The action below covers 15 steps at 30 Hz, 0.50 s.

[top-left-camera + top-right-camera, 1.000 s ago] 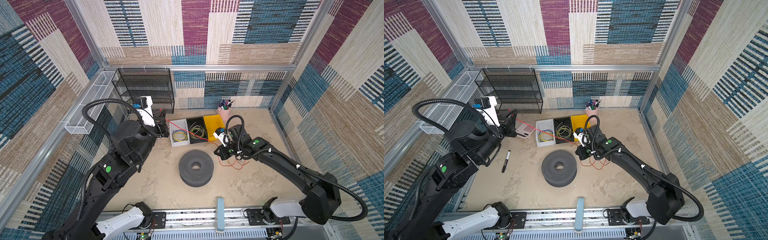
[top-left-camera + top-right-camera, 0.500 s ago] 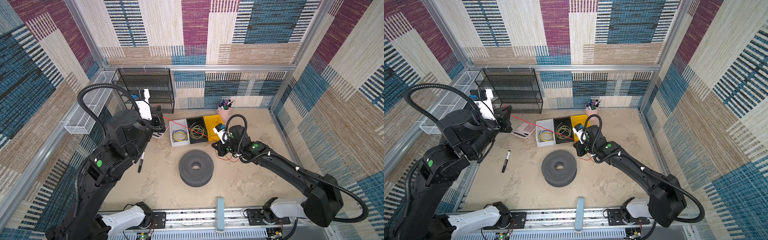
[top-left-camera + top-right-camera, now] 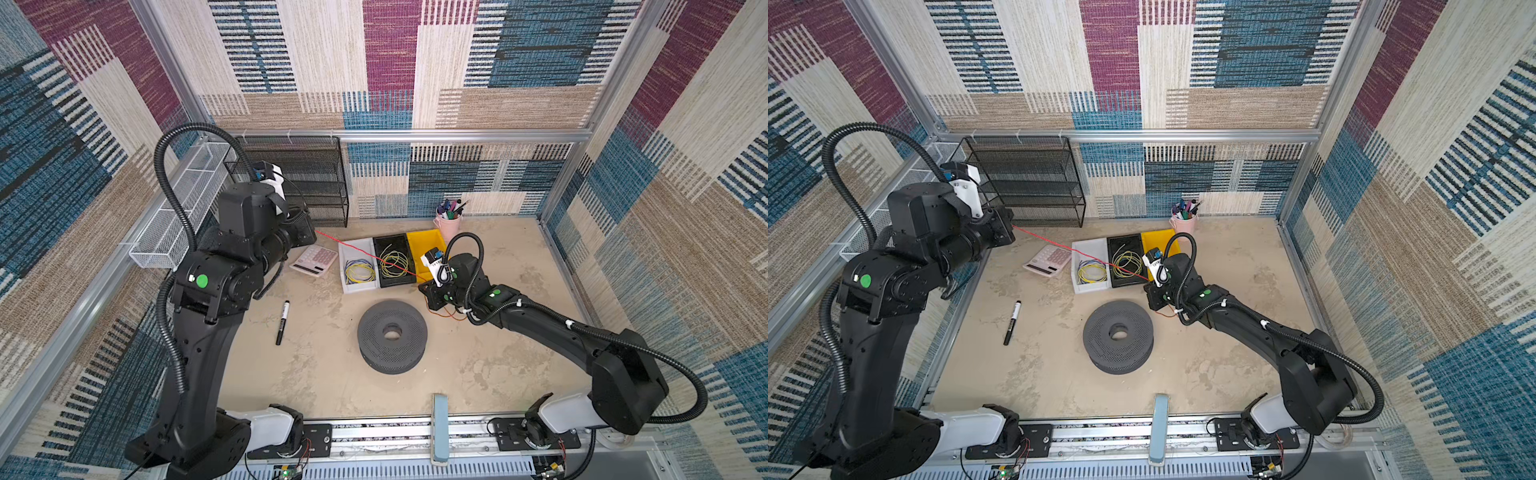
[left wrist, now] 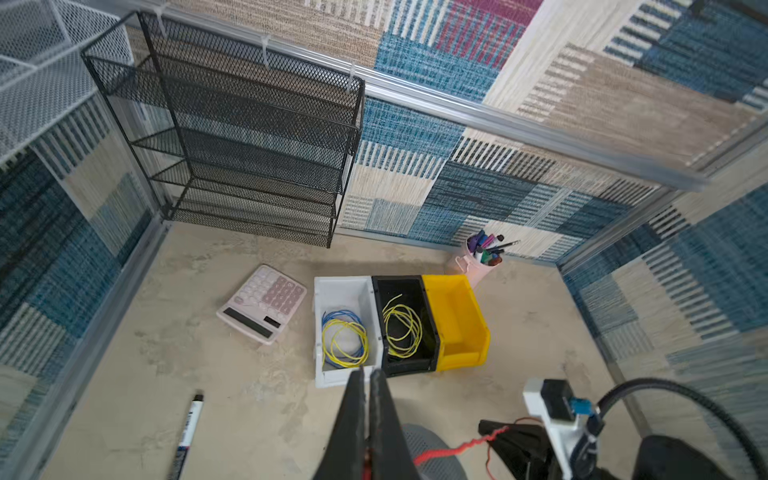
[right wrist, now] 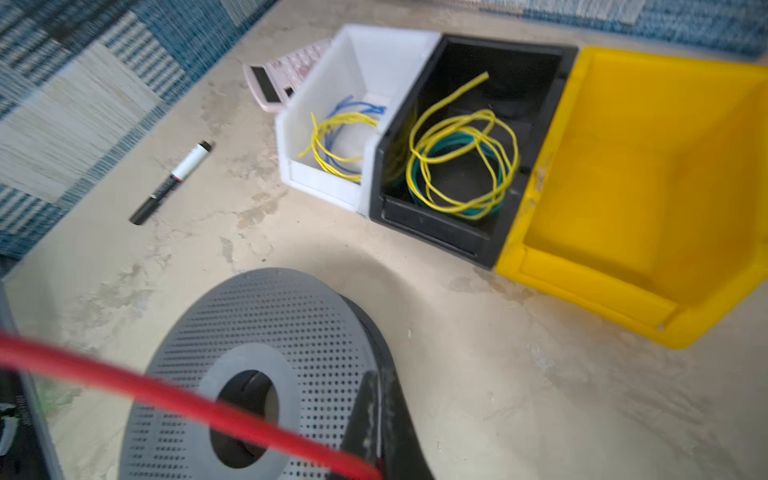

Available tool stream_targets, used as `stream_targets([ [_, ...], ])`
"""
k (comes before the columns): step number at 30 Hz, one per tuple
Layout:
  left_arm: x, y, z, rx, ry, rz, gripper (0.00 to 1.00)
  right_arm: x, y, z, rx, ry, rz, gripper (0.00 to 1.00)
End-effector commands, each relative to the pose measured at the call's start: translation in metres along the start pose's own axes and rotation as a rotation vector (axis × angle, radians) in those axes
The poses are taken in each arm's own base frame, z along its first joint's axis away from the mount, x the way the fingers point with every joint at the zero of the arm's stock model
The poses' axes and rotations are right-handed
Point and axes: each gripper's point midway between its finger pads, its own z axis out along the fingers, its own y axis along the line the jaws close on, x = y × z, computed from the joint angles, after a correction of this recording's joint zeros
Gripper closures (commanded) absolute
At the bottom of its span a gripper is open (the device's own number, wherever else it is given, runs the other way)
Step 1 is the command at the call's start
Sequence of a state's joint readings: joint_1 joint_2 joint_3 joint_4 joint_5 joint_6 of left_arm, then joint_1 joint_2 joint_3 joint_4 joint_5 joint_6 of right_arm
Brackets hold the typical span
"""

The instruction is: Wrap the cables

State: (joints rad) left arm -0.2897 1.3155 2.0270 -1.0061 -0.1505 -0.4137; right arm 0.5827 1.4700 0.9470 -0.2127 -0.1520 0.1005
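Wire (image 3: 365, 254), red and thin, was found drawn in a straight line across the middle of both top views, passing above the white bin (image 3: 359, 287) and the black bin (image 3: 397, 282). One end was pinched in the left gripper (image 3: 311, 235), raised at centre left of the frame near the black mesh shelf (image 3: 307, 178). The line was clamped farther along by the right gripper (image 3: 430, 286), held low just right of centre. Both sets of jaws were closed on the wire. A slack remainder was seen lying on the table (image 3: 324, 382) beneath the right arm.

The span was judged to be held taut so that the curl is taken out before looping, with the right gripper as anchor beside the slack. A blue-and-yellow coil (image 3: 359, 272) lay in the white bin and a yellow-green coil (image 3: 395, 264) in the black one. The yellow bin (image 3: 424, 241) held nothing and was judged the likely place for the red wire.

The table was recorded as beige and mottled with stains. A grey perforated spool (image 3: 374, 340) lay at lower centre, a marker (image 3: 283, 322) to its left, a calculator (image 3: 313, 259) beside the white bin and a pink cup of pens (image 3: 449, 222) at the back. The enclosure was lined with woven panels (image 3: 457, 50) in blue, maroon and cream on an aluminium frame, and a white mesh basket (image 3: 183, 212) was fixed at the left.
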Motion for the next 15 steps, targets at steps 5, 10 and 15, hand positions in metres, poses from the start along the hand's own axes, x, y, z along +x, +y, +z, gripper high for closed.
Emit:
stream_targets([
  [5,-0.084,0.026,0.022,0.081,-0.259,-0.333,1.0,0.106,-0.08,-0.027,0.402,0.396,0.09,1.0],
  [10,-0.086,0.038,0.029,0.067,-0.243,-0.33,1.0,0.107,-0.086,-0.032,0.402,0.398,0.101,1.0],
  [15,-0.064,0.034,0.041,0.107,-0.171,-0.328,1.0,0.086,-0.073,-0.036,0.332,0.338,0.116,1.0],
])
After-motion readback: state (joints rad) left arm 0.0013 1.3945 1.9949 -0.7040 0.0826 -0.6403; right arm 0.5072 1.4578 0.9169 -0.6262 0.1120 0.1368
